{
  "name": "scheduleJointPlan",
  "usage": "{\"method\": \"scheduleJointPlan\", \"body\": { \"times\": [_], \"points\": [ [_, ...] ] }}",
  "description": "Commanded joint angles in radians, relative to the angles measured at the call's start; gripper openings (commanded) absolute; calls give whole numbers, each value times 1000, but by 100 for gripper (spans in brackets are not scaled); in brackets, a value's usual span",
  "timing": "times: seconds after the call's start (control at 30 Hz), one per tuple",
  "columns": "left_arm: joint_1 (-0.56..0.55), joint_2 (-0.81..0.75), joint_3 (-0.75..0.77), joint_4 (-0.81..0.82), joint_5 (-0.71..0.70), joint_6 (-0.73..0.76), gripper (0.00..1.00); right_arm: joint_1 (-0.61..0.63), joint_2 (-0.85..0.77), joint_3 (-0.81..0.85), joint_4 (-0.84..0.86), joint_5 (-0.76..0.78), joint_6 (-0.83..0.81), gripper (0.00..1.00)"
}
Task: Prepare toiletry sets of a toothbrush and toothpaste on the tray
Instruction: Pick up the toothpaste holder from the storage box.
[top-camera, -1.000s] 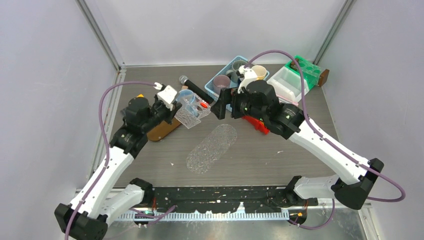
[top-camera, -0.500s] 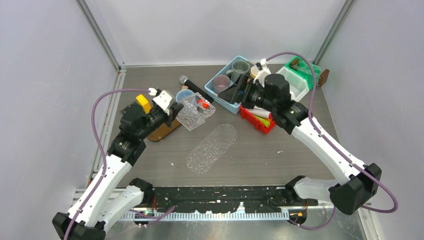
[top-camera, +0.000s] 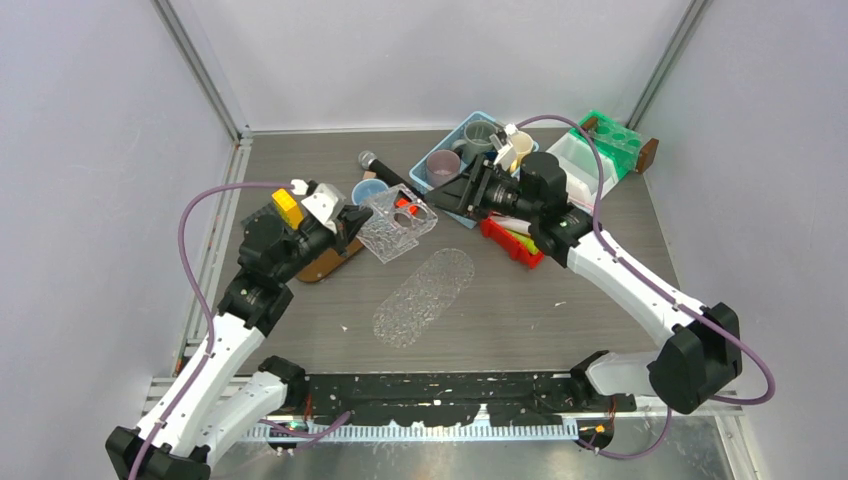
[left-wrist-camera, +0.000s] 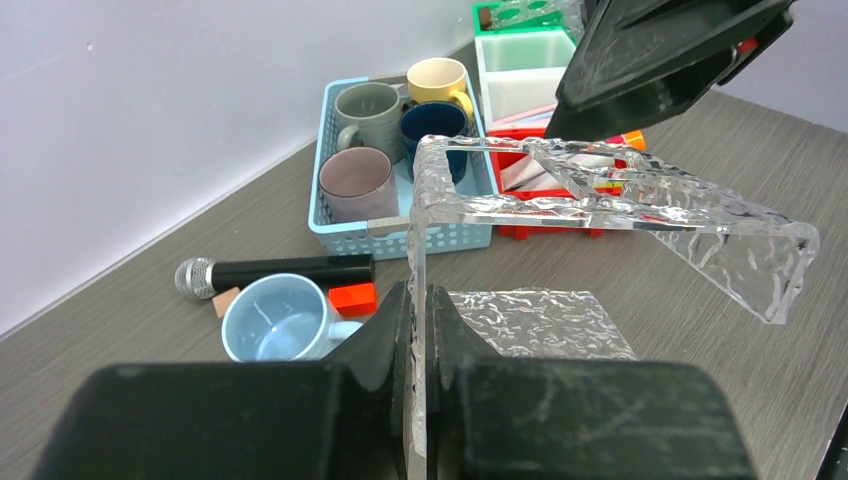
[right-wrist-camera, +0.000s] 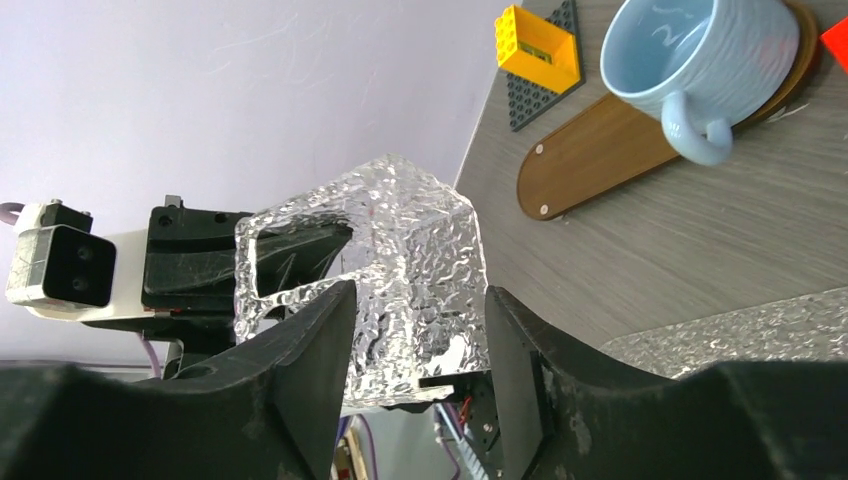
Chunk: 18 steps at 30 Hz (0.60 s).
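Observation:
My left gripper (left-wrist-camera: 418, 300) is shut on one wall of a clear textured acrylic holder (left-wrist-camera: 620, 200), which it holds above the table at centre left (top-camera: 398, 222). My right gripper (right-wrist-camera: 420, 300) faces it from the right (top-camera: 445, 200). Its jaws stand apart near the holder's (right-wrist-camera: 410, 240) end, and contact is unclear. A clear oval textured tray (top-camera: 425, 296) lies flat in the middle of the table. Toothpaste tubes (top-camera: 522, 236) lie in a red bin (left-wrist-camera: 520, 232) under the right arm. No toothbrush can be made out.
A blue basket (top-camera: 452, 212) of mugs stands at the back, with a black microphone (top-camera: 385, 172) and a light blue mug (left-wrist-camera: 275, 318) left of it. A wooden board (top-camera: 325, 262) and a yellow brick (right-wrist-camera: 538, 40) lie under the left arm. A white bin (top-camera: 575, 160) and a green rack (top-camera: 615, 140) stand at the back right.
The right arm drew back toward the basket, then turned its gripper to the holder's right end and narrowed its jaws near it. The left arm shifted the holder slightly right.

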Motion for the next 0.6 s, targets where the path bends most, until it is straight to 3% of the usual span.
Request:
{"method": "scheduleJointPlan", "body": {
  "times": [0.0,0.27,0.57],
  "points": [
    [-4,-24,3,114,19,-18,0,-5,20,1,106,-71,54,55],
    [-4,-14,5,111,23,-8,0,-3,49,-4,161,-148,88,47],
    [-4,-7,21,65,10,45,0,-2,60,45,-49,-178,-61,41]
  ]
}}
